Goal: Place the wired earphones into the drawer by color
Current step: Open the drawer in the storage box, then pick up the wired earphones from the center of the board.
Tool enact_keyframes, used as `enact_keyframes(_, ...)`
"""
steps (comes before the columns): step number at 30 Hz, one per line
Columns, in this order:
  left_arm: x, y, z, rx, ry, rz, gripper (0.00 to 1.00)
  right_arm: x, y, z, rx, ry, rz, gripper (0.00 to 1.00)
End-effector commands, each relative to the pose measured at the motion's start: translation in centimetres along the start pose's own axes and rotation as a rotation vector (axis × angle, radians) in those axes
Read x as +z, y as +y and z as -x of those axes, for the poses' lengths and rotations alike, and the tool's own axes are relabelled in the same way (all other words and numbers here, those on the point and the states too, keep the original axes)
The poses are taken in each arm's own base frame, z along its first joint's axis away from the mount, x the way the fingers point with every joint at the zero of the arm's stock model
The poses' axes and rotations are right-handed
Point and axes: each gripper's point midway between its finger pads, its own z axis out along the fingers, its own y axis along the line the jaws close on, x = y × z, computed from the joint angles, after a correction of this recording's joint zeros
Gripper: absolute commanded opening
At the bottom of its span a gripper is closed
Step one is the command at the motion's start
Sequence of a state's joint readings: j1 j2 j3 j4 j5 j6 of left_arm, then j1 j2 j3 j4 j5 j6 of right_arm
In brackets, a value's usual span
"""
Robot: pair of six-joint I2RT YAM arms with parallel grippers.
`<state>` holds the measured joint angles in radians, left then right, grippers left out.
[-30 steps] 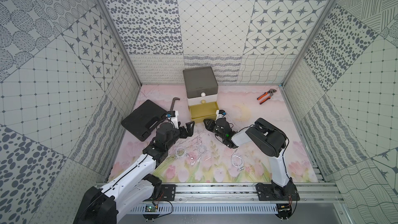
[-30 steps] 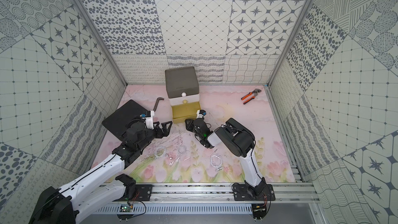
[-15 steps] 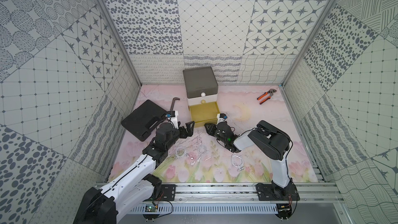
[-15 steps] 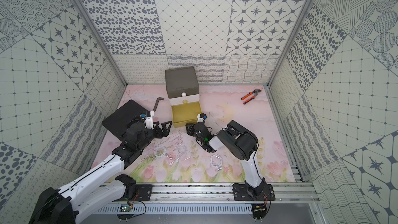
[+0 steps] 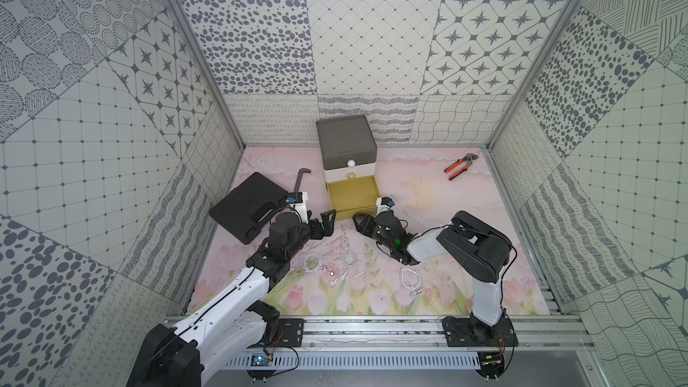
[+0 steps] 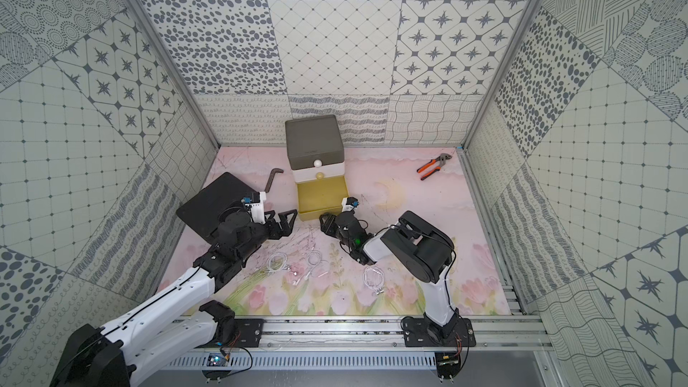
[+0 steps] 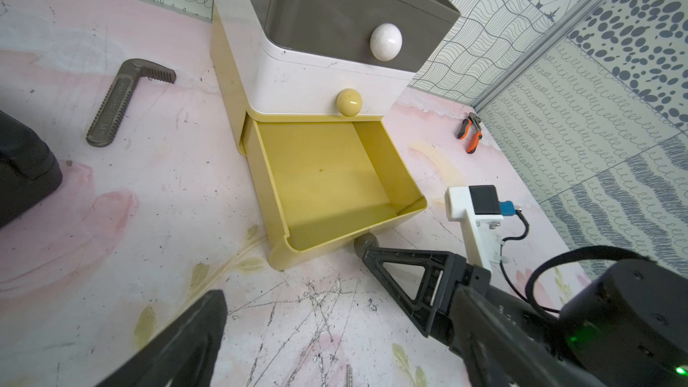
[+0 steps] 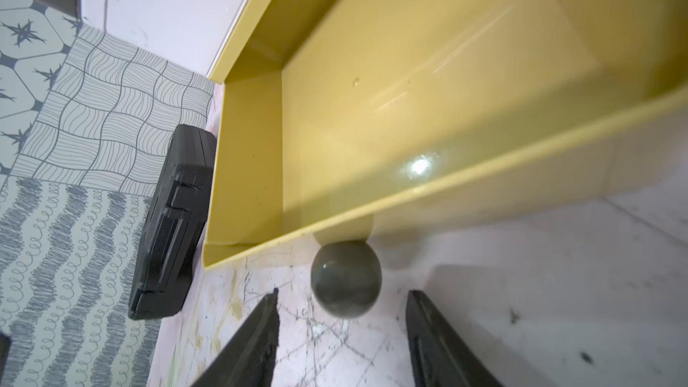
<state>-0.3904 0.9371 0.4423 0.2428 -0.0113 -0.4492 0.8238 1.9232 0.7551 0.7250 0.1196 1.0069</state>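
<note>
Before the gaping right tool (image 5: 359, 222) sits the grey ball knob (image 8: 346, 279) of the mustard-yellow plastic drawer (image 7: 376, 158), drawn out for white wired earphones (image 5: 312, 261).

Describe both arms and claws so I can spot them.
The left arm and right arm have white links, black joints, thin black cables. The left claw and right claw are black with triangular cut-out fingers; each wrist carries a white camera mount with a blue plug.
</note>
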Motion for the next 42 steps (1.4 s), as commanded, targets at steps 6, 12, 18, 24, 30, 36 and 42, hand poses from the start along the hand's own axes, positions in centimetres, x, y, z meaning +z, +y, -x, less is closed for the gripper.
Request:
enact_keyframes(6,0.2,-0.1,-0.1,0.023,-0.002,-0.009,0.99,-5.3,-1.9,-0.2,-0.086,0.083,-0.166,0.66)
enact_keyframes(12,0.2,-0.2,-0.1,0.02,0.0,-0.014,0.99,-11.0,-3.5,0.1,-0.222,0.199,-0.339,0.7)
enact_keyframes(18,0.2,-0.2,-0.3,0.018,0.007,-0.016,0.99,-17.4,-5.9,-0.2,-0.255,0.287,-0.472,0.73)
enact_keyframes(24,0.3,-0.1,-0.4,0.02,0.012,-0.011,0.99,-21.5,-7.8,-1.3,-0.213,0.346,-0.53,0.73)
enact_keyframes(30,0.4,-0.1,-0.6,0.017,0.019,-0.014,0.99,-22.7,-8.7,-2.6,-0.225,0.426,-0.573,0.67)
enact_keyframes(36,0.6,0.0,-0.7,0.021,0.028,-0.006,0.99,-21.3,-7.6,-5.2,-0.297,0.558,-0.563,0.65)
enact_keyframes(42,0.6,0.2,-0.8,0.023,0.03,0.002,0.99,-19.5,-7.0,-6.9,-0.347,0.597,-0.559,0.65)
